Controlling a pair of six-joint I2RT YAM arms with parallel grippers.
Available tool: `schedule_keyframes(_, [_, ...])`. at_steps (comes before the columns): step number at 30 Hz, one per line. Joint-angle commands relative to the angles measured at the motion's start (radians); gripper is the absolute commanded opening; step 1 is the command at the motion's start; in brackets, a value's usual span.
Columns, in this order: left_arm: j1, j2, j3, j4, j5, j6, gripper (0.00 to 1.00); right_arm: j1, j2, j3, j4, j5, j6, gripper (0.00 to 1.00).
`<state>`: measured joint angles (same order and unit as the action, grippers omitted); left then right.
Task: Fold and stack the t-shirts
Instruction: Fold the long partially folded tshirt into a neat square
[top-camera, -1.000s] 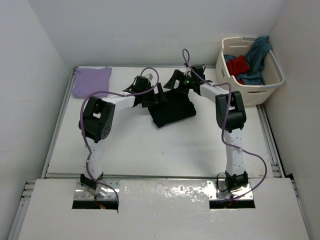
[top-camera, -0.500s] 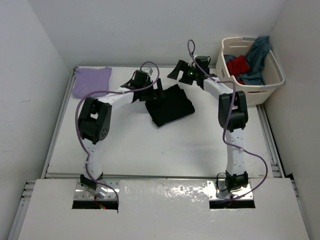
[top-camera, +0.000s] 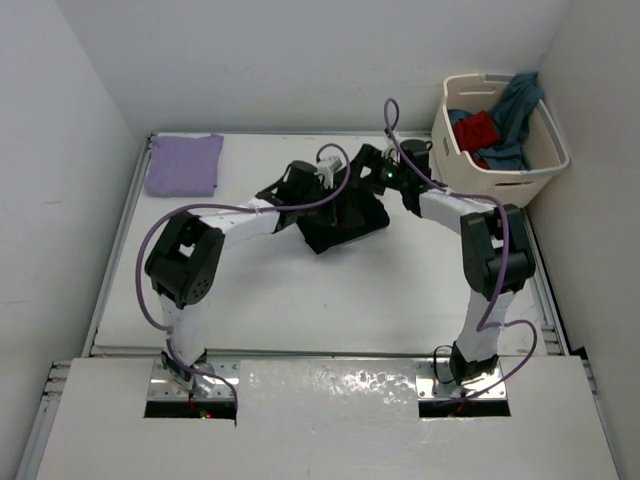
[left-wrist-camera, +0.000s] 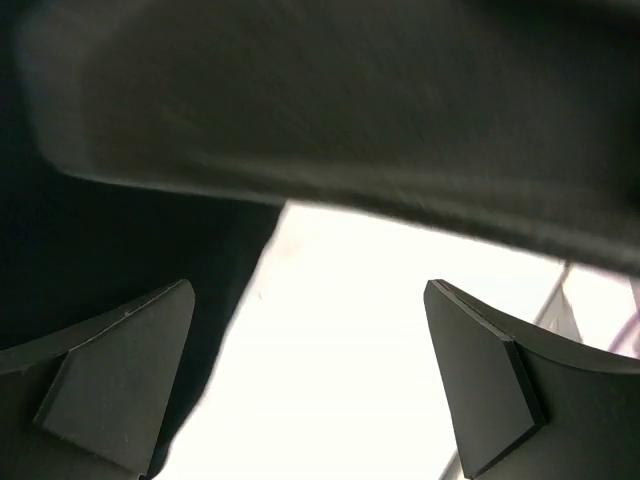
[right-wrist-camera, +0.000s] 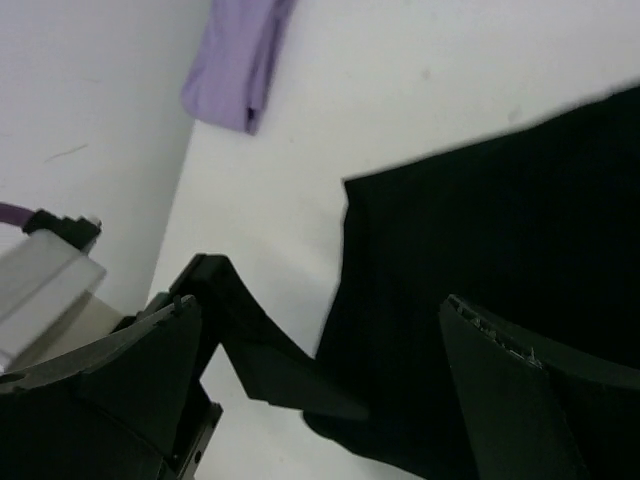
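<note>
A white table (top-camera: 300, 290) fills the overhead view, with two white and black robot arms reaching from its near edge toward the far middle. A cream plastic laundry basket (top-camera: 520, 185) stands at the far right corner.

A black cloth t-shirt (top-camera: 345, 225) lies folded into a rough rectangle on the table, slightly right of centre and turned at an angle. A lavender purple cloth t-shirt (top-camera: 183, 165) lies folded flat in the far left corner, well apart from the black one. A teal blue cloth t-shirt (top-camera: 515, 110) is bunched in the basket and hangs over its back rim. A red cloth t-shirt (top-camera: 477, 130) is crumpled beside it in the basket.

The left gripper (top-camera: 330, 178) is above the middle of the black t-shirt with its fingers spread wide and nothing between them. The right gripper (top-camera: 367, 163) is just beside it at the far edge, also spread wide and holding nothing.

In the left wrist view, a blurred dark band crosses the top. It may be black cloth or part of the other gripper.
</note>
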<state>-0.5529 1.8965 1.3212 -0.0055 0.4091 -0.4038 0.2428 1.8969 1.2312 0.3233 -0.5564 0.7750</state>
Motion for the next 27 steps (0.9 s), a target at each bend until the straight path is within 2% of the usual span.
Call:
schedule_keyframes(1, [0.002,0.071,-0.075,0.128,0.154,-0.033,1.00,-0.004,0.077,-0.085,0.141,-0.037,0.095,0.99])
schedule_keyframes(5, [0.007,0.113,-0.152,0.056,0.076,-0.003,1.00,-0.022,0.145,-0.157,0.192,0.004,0.106,0.99])
schedule_keyframes(10, [0.028,0.069,-0.295,0.070,0.053,0.025,1.00,-0.042,0.206,-0.226,0.217,0.021,0.078,0.99])
schedule_keyframes(13, [0.039,0.049,-0.313,0.065,0.040,0.026,1.00,-0.043,0.200,-0.237,0.212,0.015,0.058,0.99])
schedule_keyframes(15, [0.041,0.029,-0.306,0.050,0.042,0.039,1.00,-0.045,0.173,-0.227,0.206,0.006,0.044,0.99])
schedule_keyframes(21, [0.038,-0.120,-0.243,-0.059,-0.006,0.071,1.00,-0.043,0.021,-0.118,-0.002,-0.020,-0.112,0.99])
schedule_keyframes(25, [0.056,-0.236,-0.226,-0.128,-0.149,0.043,1.00,-0.045,-0.122,-0.127,-0.148,0.042,-0.178,0.99])
schedule_keyframes(27, [0.074,-0.257,-0.241,-0.157,-0.182,0.014,1.00,-0.045,-0.217,-0.180,-0.197,0.124,-0.213,0.99])
